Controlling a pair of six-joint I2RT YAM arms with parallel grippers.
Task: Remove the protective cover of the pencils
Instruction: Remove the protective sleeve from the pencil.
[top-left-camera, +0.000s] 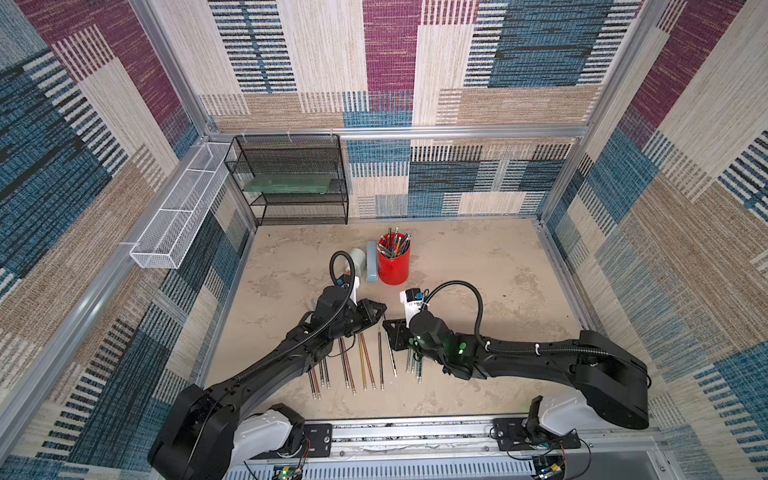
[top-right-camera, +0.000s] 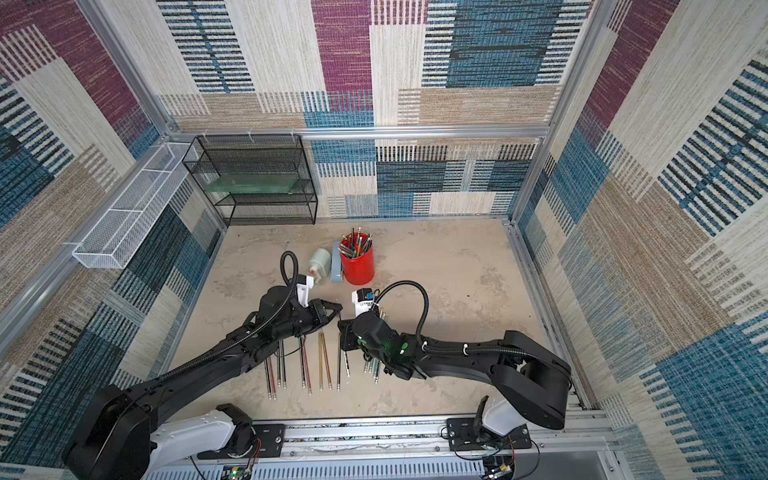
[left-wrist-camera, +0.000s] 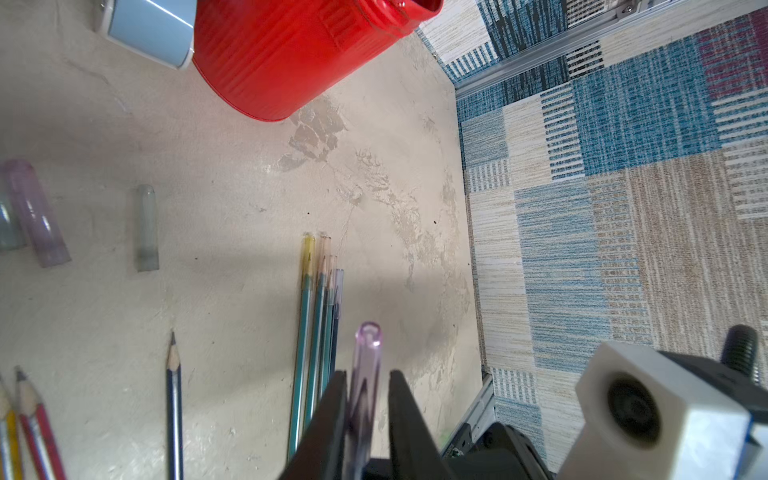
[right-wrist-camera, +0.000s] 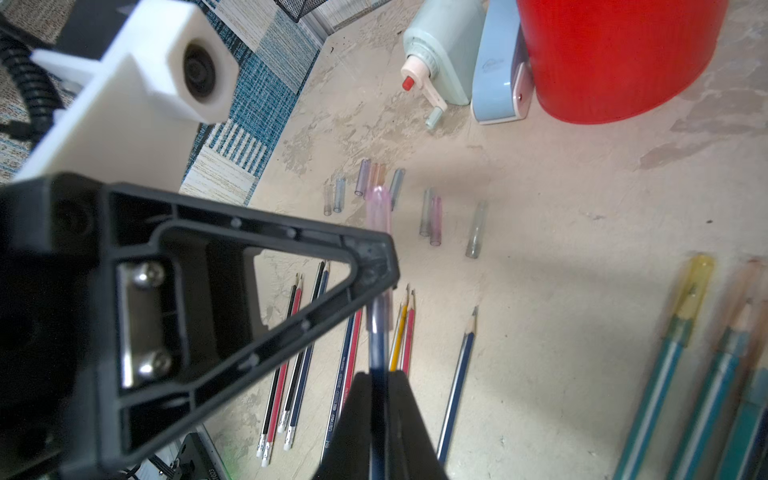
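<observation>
right claw (right-wrist-camera: 378, 380) clamps a dark pencil (right-wrist-camera: 377, 345) pointing toward the back wall (top-left-camera: 374, 62), left claw (left-wrist-camera: 366, 376) open around its cap (left-wrist-camera: 368, 349).

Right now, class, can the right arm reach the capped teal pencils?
Probably not yet: the right gripper is shut on a dark pencil, its purple cap between the left gripper's open fingers; teal pencils lie close by.

Blurry teal pencils (right-wrist-camera: 660, 382) partly beyond the edge

Overhead stereo pair; wrist views near pencils (left-wrist-camera: 309, 332)
</observation>
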